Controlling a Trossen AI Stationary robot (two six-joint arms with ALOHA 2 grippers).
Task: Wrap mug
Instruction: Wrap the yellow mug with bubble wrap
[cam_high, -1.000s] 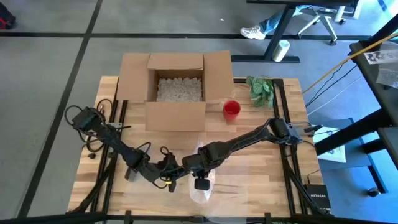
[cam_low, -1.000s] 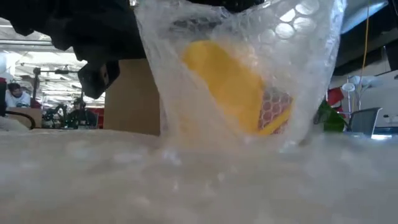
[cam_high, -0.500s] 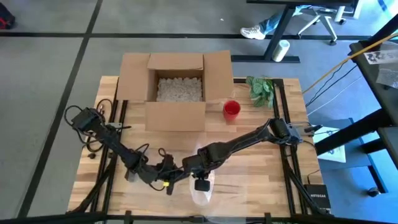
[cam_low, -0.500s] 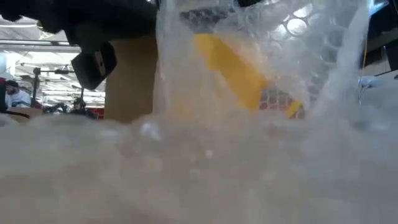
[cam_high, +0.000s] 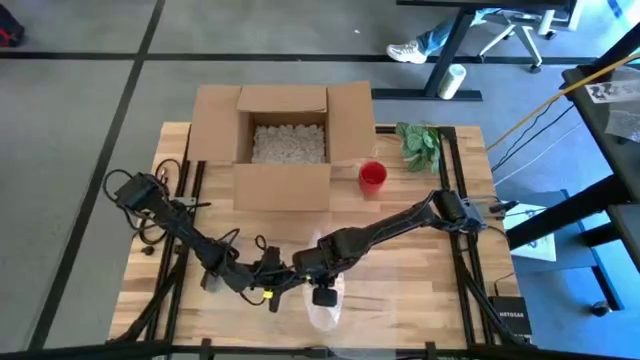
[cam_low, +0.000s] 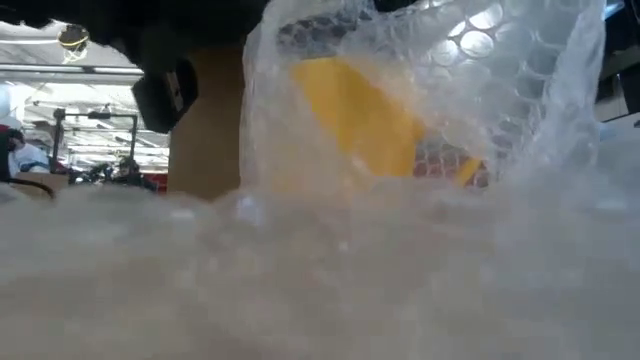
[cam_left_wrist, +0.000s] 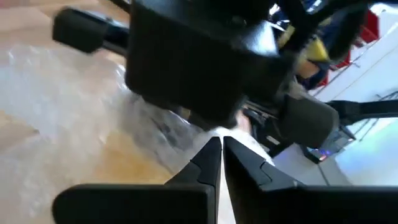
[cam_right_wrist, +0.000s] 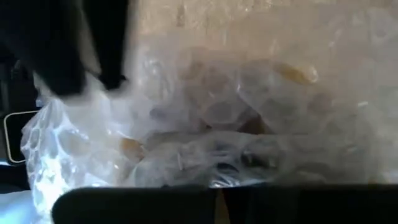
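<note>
Nearest the low camera lies a clear, soft sheet of bubble wrap (cam_low: 330, 280), spread on the front edge of the wooden counter (cam_high: 440, 270) and rising in a loose fold around a yellow ceramic mug (cam_low: 365, 115). The mug sits tilted inside the fold, at the front centre of the counter, between the two tools. The wrap is judged light, limp and slippery: it holds no shape of its own and is best pinched at a free edge or corner. The mug is judged rigid, heavier and breakable; through the wrap it offers a poor purchase, so its body is better steadied from the side than squeezed.

The left tool (cam_left_wrist: 217, 163) shows its two dark fingers closed together, tip against tip, low over the sheet; whether film lies between them cannot be told. The right tool (cam_high: 318, 272) hangs directly over the wrapped mug; its finger state cannot be told.

Farther back stand a small red cup (cam_high: 372, 176), a green leafy plant sprig (cam_high: 418, 140) and an open cardboard box of pale packing filler (cam_high: 288, 140).
</note>
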